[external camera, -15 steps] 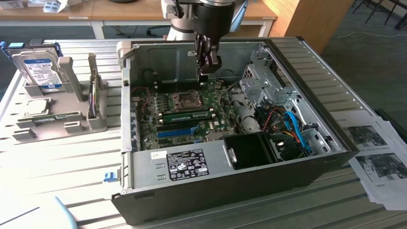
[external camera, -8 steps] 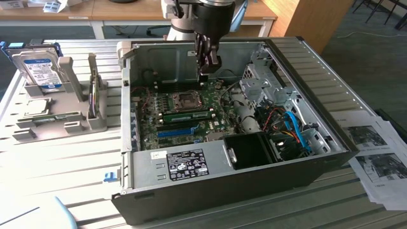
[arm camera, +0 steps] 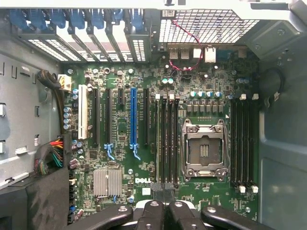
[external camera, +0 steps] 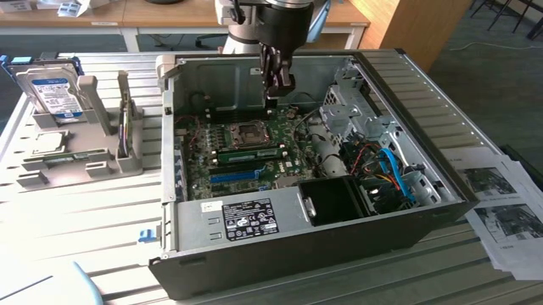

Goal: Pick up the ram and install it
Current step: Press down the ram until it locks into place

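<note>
Overhead, closed fingers (arm camera: 162,207) above ram (arm camera: 157,143)

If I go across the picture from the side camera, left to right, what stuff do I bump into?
Silver hard drive in its grey stand → open computer case with the claw above the green motherboard → printed papers.

A pale slatted counter (external camera: 102,210) fills the foreground; wooden desks (external camera: 170,16) at twelve o'clock; grey carpet (external camera: 492,70) at two o'clock.
</note>
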